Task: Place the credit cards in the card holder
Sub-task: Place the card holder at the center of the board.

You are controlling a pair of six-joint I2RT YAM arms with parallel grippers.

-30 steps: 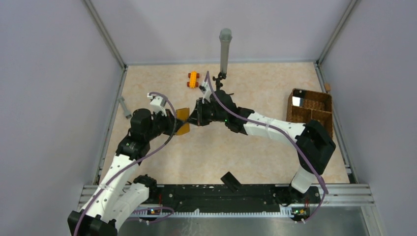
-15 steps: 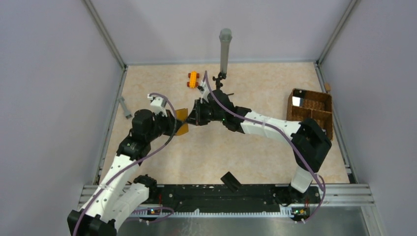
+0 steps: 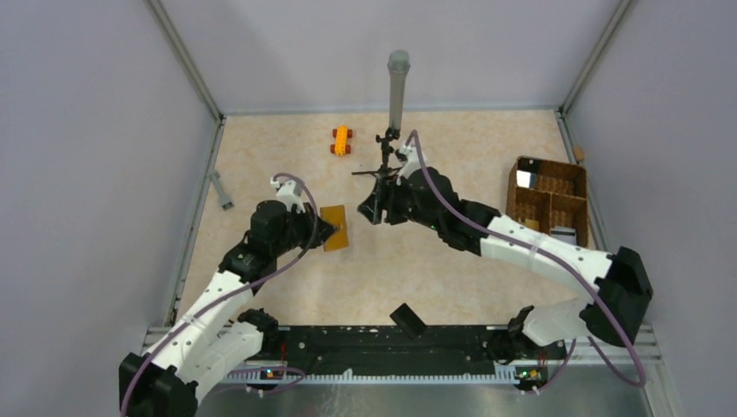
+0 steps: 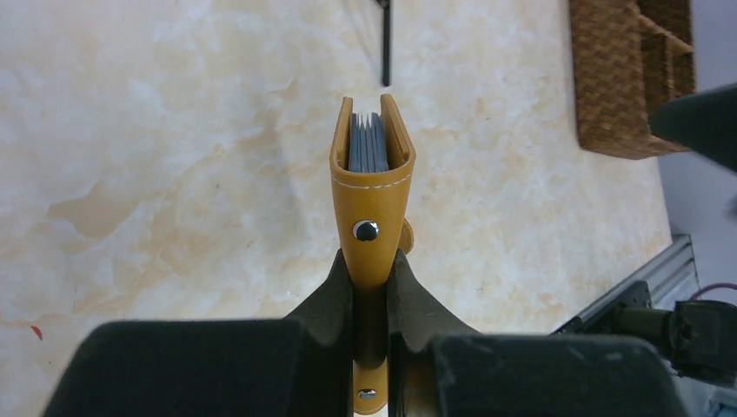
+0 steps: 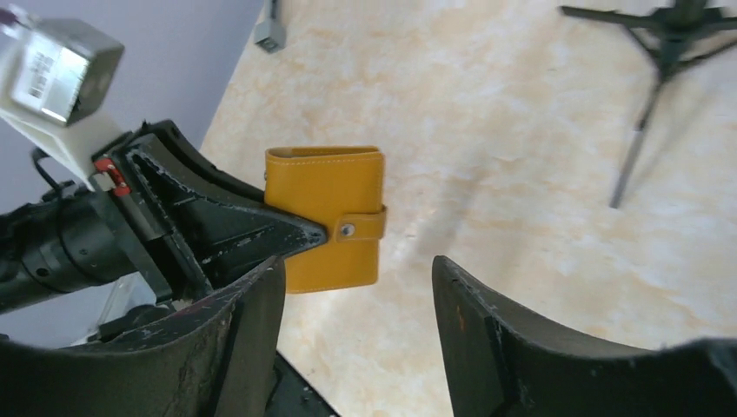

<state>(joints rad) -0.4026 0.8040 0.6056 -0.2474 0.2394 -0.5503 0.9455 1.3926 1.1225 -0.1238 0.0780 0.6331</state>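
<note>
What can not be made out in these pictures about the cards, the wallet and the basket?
Credit cards: the left wrist view shows only grey edges inside the card holder. Its walls hide their faces, so number and colours are unclear.
Card holder's gripped part: in the left wrist view, hidden between the fingers of the left gripper.
Pale item in the basket: top view, too small to identify.

Soft, even light falls from above, so the table carries only faint shadows. In the left wrist view my left fingers at 6 o'clock are dark and blurred. The card holder is sharp, its snap glinting. A black blur sits at 3 o'clock.
</note>
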